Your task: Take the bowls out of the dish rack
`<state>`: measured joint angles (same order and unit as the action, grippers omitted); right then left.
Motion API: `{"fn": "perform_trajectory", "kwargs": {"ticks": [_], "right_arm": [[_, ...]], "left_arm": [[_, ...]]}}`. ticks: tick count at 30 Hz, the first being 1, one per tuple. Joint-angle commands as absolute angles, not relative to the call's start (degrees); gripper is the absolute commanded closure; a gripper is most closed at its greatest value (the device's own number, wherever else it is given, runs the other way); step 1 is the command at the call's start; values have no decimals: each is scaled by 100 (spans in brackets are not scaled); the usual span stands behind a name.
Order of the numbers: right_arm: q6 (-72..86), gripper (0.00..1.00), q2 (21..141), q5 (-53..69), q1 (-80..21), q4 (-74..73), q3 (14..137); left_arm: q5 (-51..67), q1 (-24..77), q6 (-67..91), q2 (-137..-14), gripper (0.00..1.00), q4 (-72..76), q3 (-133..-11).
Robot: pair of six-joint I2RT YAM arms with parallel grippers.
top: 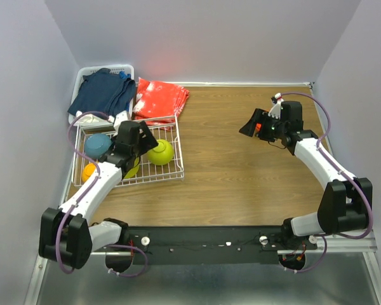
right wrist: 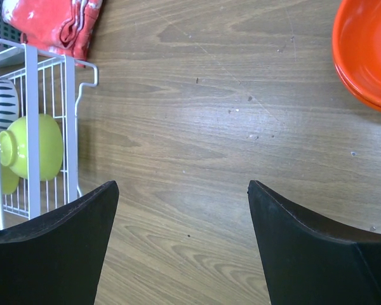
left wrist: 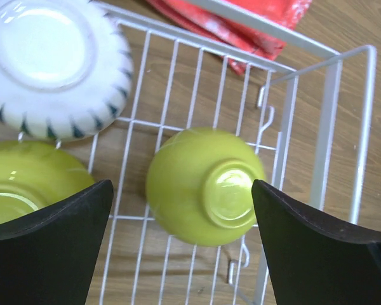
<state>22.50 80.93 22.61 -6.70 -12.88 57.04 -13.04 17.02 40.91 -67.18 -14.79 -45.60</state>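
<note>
Dish rack [left wrist: 333, 121] with upturned lime bowl [left wrist: 203, 187] inside

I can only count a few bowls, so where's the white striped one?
The white striped bowl sits upside down in the dish rack, top left of the left wrist view, near the upturned lime green bowl.

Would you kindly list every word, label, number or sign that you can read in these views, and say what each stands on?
None: no readable text in any view.
The bowls, rack and red cloth carry no writing.
The dark marks on the white bowl are a pattern, not letters.
</note>
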Motion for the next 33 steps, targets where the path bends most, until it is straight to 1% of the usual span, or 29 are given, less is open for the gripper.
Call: {"fn": "perform_trajectory", "kwargs": {"ticks": [1, 2, 4, 8, 10, 18, 23, 26, 29, 33], "right_arm": [[2294, 10, 7972, 2452, -694, -1134, 5599], [2294, 10, 7980, 2443, -703, -1125, 5599], [2303, 10, 7972, 2452, -694, -1099, 5572], [2312, 10, 7963, 2461, -703, -1090, 5555], [2303, 10, 7937, 2461, -694, -1099, 5555], [2294, 10, 7928, 2470, -694, -1064, 5528], [2303, 10, 7945, 2452, -694, -1046, 5511], [2303, 10, 7972, 2452, -694, -1046, 5528], [2285, 10, 7980, 2452, -703, -1072, 5546], [2285, 10, 8024, 2435, -694, -1081, 5555]], "left_arm": [[-441, 1232, 4403, -6460, 1, -932, -4017], [-170, 1187, 4412, -6486, 1, -810, -3991], [-10, 1125, 4421, -6626, 2, -721, -3981], [351, 1081, 4438, -6969, 6, -571, -4095], [501, 1081, 4473, -7205, 7, -580, -4210], [1019, 1072, 4693, -7769, 8, -449, -4350], [1256, 1072, 4729, -7998, 7, -255, -4579], [1310, 1072, 4728, -8121, 4, -272, -4720], [1283, 1072, 4729, -8148, 1, -325, -4685], [1222, 1063, 4746, -8139, 1, -317, -4500]]}}
